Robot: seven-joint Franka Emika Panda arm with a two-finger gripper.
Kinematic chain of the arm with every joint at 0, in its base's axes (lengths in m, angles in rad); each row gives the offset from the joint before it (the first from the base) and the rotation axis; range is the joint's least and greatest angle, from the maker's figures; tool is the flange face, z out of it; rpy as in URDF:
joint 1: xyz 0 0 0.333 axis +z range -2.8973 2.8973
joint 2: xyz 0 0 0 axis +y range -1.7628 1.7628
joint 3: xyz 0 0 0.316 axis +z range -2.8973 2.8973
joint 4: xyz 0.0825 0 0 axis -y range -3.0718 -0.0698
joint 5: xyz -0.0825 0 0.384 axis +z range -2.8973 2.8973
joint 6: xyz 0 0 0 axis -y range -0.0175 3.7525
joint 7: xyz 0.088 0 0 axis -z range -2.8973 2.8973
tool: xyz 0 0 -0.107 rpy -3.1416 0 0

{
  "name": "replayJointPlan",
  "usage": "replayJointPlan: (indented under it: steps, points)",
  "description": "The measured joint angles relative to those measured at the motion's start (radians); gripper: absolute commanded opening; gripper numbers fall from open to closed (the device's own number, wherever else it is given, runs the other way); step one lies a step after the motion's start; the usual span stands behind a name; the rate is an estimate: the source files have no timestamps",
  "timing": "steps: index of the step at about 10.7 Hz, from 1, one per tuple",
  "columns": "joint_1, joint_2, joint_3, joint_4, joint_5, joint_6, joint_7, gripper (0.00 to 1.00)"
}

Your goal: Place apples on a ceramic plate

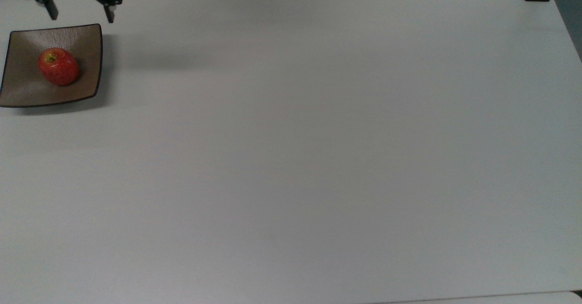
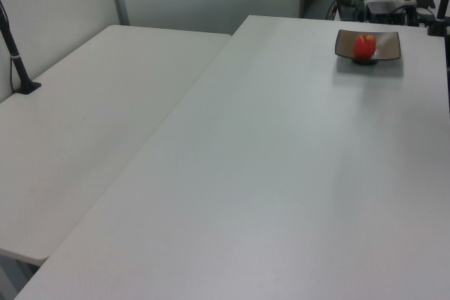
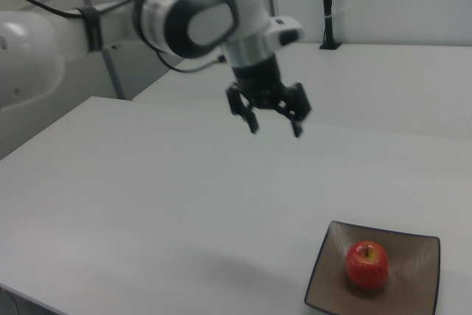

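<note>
On the square brown ceramic plate [image 3: 420,256] the red apple [image 3: 367,263] sits upright, well below my empty, spread-fingered gripper [image 3: 273,128], so I judge only a nudge to the white table [image 1: 318,158] could roll it off.

**Colours on the tabletop**

The apple [image 1: 58,66] is red with faint paler streaks and a yellow-green patch at its stem. The ceramic plate [image 1: 86,49] is glossy taupe-brown, edged by a dark rim. The tabletop [image 1: 318,149] is plain white. The claw [image 3: 274,119] is black, on a white arm [image 3: 147,20] with dark grey joint patches.
</note>
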Motion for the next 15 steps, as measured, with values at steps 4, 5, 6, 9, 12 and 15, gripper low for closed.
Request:
replayJointPlan:
  steps: [4,5,6,9,12,15]
  points:
    - [0.110,-0.124,0.075,0.030,0.100,-0.232,0.337,1.00]
    - [0.112,-0.136,0.139,0.040,0.107,-0.256,0.406,1.00]
    - [0.114,-0.142,0.206,0.041,0.108,-0.258,0.466,1.00]
    - [0.123,-0.135,0.309,0.036,0.108,-0.258,0.503,1.00]
    - [0.122,-0.128,0.309,0.013,0.108,-0.200,0.397,1.00]
    - [0.118,-0.118,0.294,-0.022,0.107,-0.089,0.313,1.00]
